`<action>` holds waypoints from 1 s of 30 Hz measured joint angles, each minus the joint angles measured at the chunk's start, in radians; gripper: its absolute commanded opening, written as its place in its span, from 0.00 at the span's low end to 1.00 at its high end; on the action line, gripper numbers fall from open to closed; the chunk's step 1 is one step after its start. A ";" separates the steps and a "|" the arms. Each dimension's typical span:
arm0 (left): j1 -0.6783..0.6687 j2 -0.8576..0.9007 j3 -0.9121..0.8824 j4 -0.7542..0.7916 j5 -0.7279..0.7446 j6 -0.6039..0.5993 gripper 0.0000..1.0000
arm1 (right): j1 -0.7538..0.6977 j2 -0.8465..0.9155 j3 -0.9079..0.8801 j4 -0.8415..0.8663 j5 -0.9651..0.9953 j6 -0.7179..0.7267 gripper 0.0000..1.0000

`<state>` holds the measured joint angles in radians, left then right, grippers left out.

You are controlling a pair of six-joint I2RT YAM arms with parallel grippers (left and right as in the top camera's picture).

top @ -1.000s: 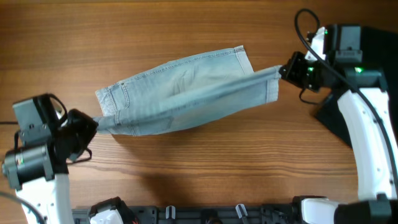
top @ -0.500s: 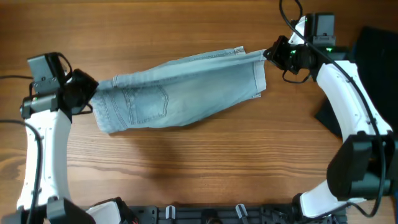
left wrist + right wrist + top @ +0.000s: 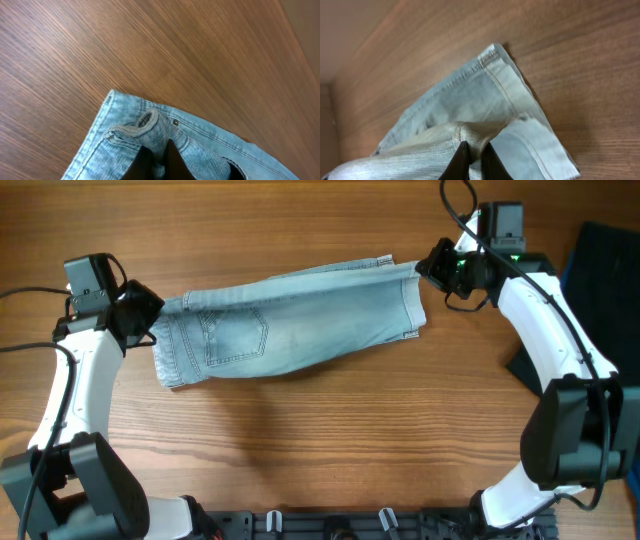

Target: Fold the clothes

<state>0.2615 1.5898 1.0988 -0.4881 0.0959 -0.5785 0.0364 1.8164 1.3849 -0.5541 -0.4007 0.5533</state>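
The clothes (image 3: 290, 320), light blue denim shorts, lie folded lengthwise across the table's middle, a back pocket facing up at the left. My left gripper (image 3: 148, 320) is shut on the waistband end; in the left wrist view its dark fingers (image 3: 175, 162) pinch a bunched fold of the clothes (image 3: 150, 125). My right gripper (image 3: 428, 265) is shut on the leg-hem corner at the upper right. Its fingers (image 3: 462, 162) clamp a seam of the clothes (image 3: 485, 95) in the right wrist view.
A dark navy cloth (image 3: 600, 290) with a blue edge lies at the table's right side, behind the right arm. Bare wooden table (image 3: 320, 440) lies in front of the shorts. A black rail (image 3: 330, 525) runs along the front edge.
Both grippers carried their ends of the shorts toward the back of the table. The shorts are still held up at both ends and do not lie flat yet.
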 measured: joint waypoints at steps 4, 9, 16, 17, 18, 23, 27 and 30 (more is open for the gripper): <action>0.000 0.000 0.000 -0.008 -0.035 0.002 0.04 | 0.006 0.004 0.000 -0.009 -0.004 0.000 0.04; 0.000 0.000 0.000 -0.008 -0.054 0.002 0.23 | 0.009 0.004 0.000 -0.025 -0.011 0.000 0.41; 0.016 0.000 0.001 -0.022 -0.148 0.016 0.88 | -0.019 0.004 0.000 -0.027 0.029 -0.052 0.84; 0.016 0.000 0.001 -0.045 -0.152 0.017 0.89 | -0.024 0.004 0.000 -0.044 0.032 -0.064 0.84; 0.016 0.000 0.001 -0.067 -0.152 0.017 0.89 | -0.030 0.004 0.000 -0.060 0.034 -0.080 0.83; 0.016 0.000 0.003 -0.185 -0.143 0.018 0.73 | -0.057 0.004 0.000 -0.135 0.040 -0.164 0.56; 0.016 0.000 0.003 -0.255 -0.081 0.018 0.31 | -0.009 0.013 0.000 -0.127 0.039 -0.220 0.28; 0.016 0.000 0.005 -0.338 0.004 0.020 0.26 | 0.063 0.050 -0.006 -0.084 0.038 -0.254 0.28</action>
<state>0.2775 1.5898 1.1042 -0.8265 0.0998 -0.5583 0.0990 1.8668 1.3788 -0.6376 -0.3630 0.2996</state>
